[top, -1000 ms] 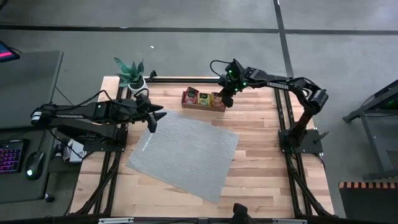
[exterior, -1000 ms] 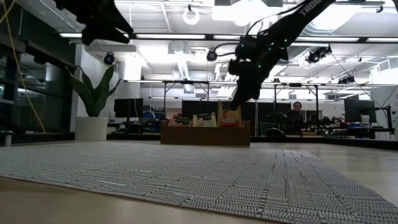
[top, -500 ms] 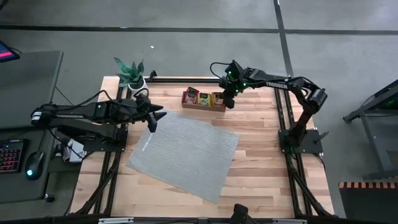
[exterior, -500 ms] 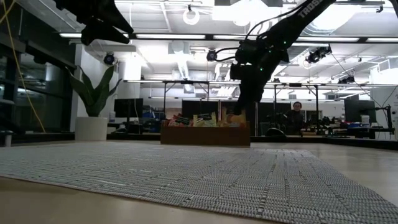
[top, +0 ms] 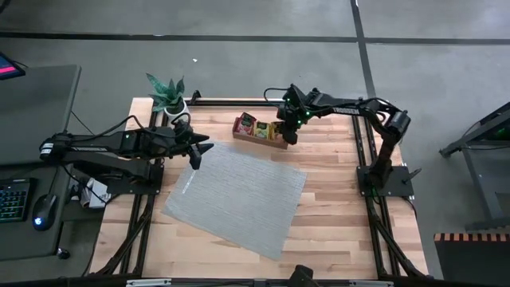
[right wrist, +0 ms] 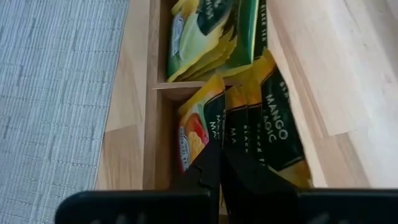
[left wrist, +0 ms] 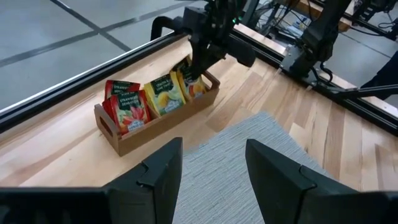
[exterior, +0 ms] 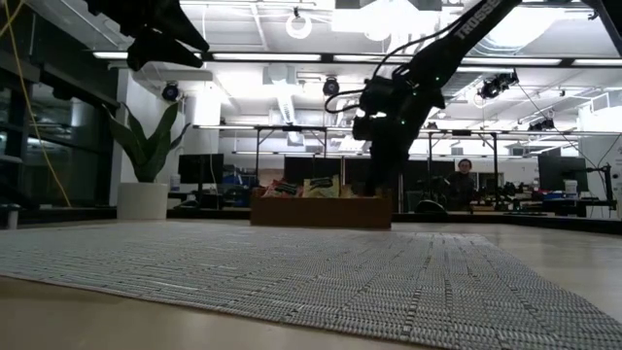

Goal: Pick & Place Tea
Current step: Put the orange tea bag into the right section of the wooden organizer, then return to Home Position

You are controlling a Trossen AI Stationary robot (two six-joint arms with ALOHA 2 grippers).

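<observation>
A brown wooden tray (top: 260, 137) stands at the table's far edge with tea sachets upright in its compartments: red (left wrist: 127, 111), yellow (left wrist: 163, 94) and orange (left wrist: 193, 87). My right gripper (right wrist: 219, 155) is shut and dips from above among the orange sachets (right wrist: 273, 134) in the tray's right compartment; the high view shows my right gripper (top: 288, 137) there too. My left gripper (left wrist: 211, 165) hangs open above the far left corner of the grey mat (top: 235, 195), well short of the tray, with nothing between its fingers. My right gripper comes slanting down from above with its fingers shut, their tips (right wrist: 211, 163) at the top edges of the orange sachets (right wrist: 202, 127). Whether the tips touch a sachet or have one between them, I cannot tell.
A potted plant (top: 169, 96) stands at the far left corner of the table. The grey mat covers the table's middle. Bare wood (top: 335, 183) lies to the mat's right. A person (exterior: 465, 180) sits far behind the table.
My right gripper has gone down toward the tray and tipped more steeply, from above the right compartment to among the orange sachets, staying shut.
</observation>
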